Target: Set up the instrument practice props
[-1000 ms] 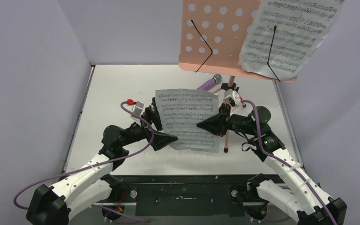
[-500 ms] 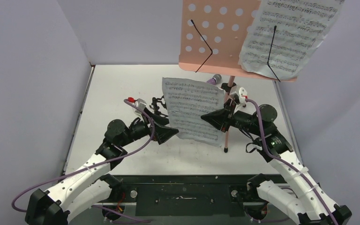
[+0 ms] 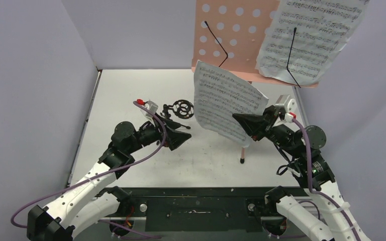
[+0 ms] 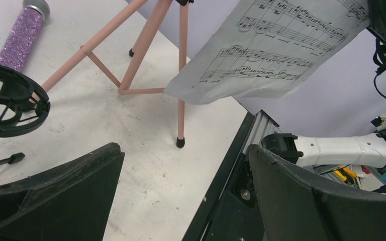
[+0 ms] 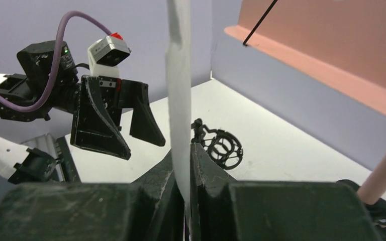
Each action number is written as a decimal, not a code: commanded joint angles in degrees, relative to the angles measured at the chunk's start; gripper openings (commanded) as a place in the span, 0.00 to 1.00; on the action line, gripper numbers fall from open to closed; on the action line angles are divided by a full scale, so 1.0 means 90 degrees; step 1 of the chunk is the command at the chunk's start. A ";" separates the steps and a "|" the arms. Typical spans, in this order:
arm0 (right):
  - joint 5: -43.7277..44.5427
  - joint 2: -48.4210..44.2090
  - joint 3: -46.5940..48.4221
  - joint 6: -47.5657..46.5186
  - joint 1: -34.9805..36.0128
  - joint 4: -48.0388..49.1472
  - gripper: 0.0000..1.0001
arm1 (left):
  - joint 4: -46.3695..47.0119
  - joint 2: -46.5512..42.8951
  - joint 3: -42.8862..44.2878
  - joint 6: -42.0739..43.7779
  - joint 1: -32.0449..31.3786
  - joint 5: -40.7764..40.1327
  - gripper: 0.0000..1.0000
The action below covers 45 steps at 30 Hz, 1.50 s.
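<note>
1 music page [image 3: 222,98] inside the right hand [image 3: 238,119]

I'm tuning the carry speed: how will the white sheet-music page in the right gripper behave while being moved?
Probably floppy: the white sheet-music page curves away from the right gripper, which pinches only one edge. Likely light, since that pinch holds it aloft. Its free corner droops, so it may flutter or snag on the pink perforated music stand.
</note>
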 commanded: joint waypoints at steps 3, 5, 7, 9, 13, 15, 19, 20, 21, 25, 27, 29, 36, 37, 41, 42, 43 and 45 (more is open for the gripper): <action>0.0777 -0.0204 0.0533 -0.0209 0.0026 0.0190 0.05 | -0.0236 -0.0113 0.0760 0.0264 0.0022 -0.0408 0.96; 0.0947 -0.0265 0.0583 -0.0222 0.0025 0.0229 0.05 | -0.0352 -0.0047 0.1024 0.0296 0.0020 -0.0440 0.96; 0.1178 -0.0325 0.0605 -0.0231 0.0024 0.0268 0.05 | -0.0425 0.0034 0.1349 0.0355 0.0022 -0.0406 0.96; 0.1375 -0.0374 0.0646 -0.0213 0.0024 0.0301 0.05 | -0.0477 0.0121 0.1640 0.0338 0.0022 -0.0408 0.96; 0.1604 -0.0474 0.0762 -0.0253 0.0027 0.0353 0.05 | -0.0661 0.0379 0.2257 0.0350 0.0022 -0.0429 0.97; 0.1745 -0.0516 0.0858 -0.0280 0.0025 0.0353 0.05 | -0.0731 0.0508 0.2532 0.0366 0.0022 -0.0442 0.97; 0.1960 -0.0646 0.0935 -0.0393 0.0029 0.0353 0.05 | -0.0648 0.0722 0.2931 0.0376 0.0022 -0.0354 0.98; 0.2028 -0.0676 0.0943 -0.0392 0.0023 0.0487 0.05 | -0.0601 0.0768 0.3011 0.0369 0.0022 -0.0343 0.99; 0.2110 -0.0714 0.0947 -0.0392 0.0026 0.0553 0.05 | -0.0525 0.0818 0.3091 0.0350 0.0022 -0.0327 0.99; 0.2433 -0.0799 0.1022 -0.0403 0.0025 0.0630 0.05 | -0.0212 0.1047 0.3480 0.0203 0.0022 -0.0235 0.96; 0.2591 -0.0813 0.1044 -0.0414 0.0027 0.0686 0.05 | -0.0129 0.1198 0.3756 0.0140 0.0020 -0.0168 0.92; 0.2672 -0.0802 0.1074 -0.0417 0.0032 0.0777 0.05 | -0.0068 0.1361 0.4002 0.0028 0.0018 -0.0115 0.90; 0.2809 -0.0549 0.1364 -0.0544 0.0027 0.0827 0.05 | 0.0335 0.1938 0.4669 -0.0304 0.0013 0.0035 0.82; 0.2856 -0.0534 0.1383 -0.0532 0.0030 0.0857 0.05 | 0.0359 0.2036 0.4782 -0.0352 0.0013 0.0028 0.81; 0.3074 -0.0396 0.1460 -0.0469 0.0027 0.0984 0.05 | 0.0539 0.2520 0.5199 -0.0590 0.0013 0.0028 0.75; 0.3129 -0.0347 0.1494 -0.0445 0.0029 0.0995 0.05 | 0.0624 0.2615 0.5270 -0.0642 0.0013 0.0032 0.73; 0.3191 -0.0296 0.1524 -0.0418 0.0027 0.0992 0.05 | 0.0674 0.2720 0.5349 -0.0676 0.0008 0.0011 0.71; 0.3292 -0.0177 0.1624 -0.0358 0.0029 0.0979 0.05 | 0.0659 0.2888 0.5530 -0.0734 0.0003 -0.0077 0.68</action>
